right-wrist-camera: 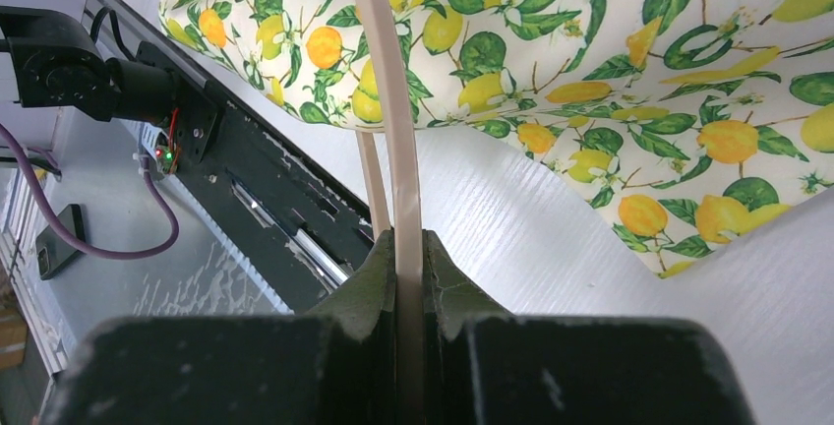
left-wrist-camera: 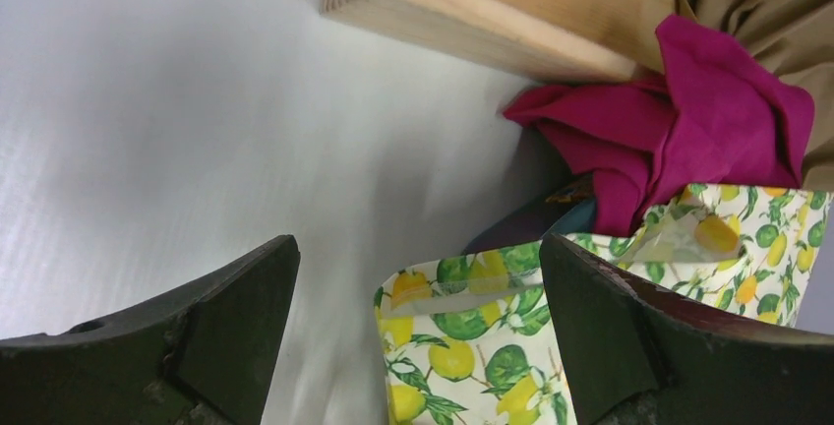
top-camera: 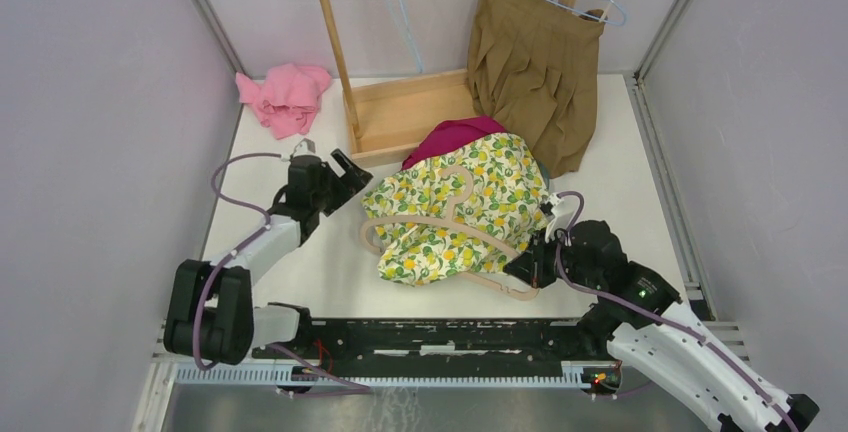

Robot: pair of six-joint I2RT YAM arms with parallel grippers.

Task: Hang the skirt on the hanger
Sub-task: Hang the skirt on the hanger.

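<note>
A white tabletop [top-camera: 300,272] is enclosed by pale grey walls, with a crumpled pink cloth [top-camera: 285,97] lying well clear at the back left. The left fingers [left-wrist-camera: 226,346] are spread wide, and a corner of the lemon-print skirt [top-camera: 480,197] is seen between them but is not gripped. If they were closed here, both layers could be pinched together and the waist opening kept shut. Just behind, the wooden rack base [top-camera: 410,112] leaves little room to pull back, and a magenta cloth [top-camera: 455,137] is tucked against the skirt's far edge, so it could be dragged along. The skirt is bunched at the middle of the tabletop, threaded through the beige hanger [right-wrist-camera: 388,100], over its lower bar. The right fingers [right-wrist-camera: 364,287] are clamped on one end of that hanger. Held so far from its middle, the hanger could be expected to swing or slip once lifted, or to slide out of the cloth. At the back right, a brown pleated skirt [top-camera: 535,72] hangs from a blue hanger [top-camera: 600,2], its hem close enough to be snagged.
</note>
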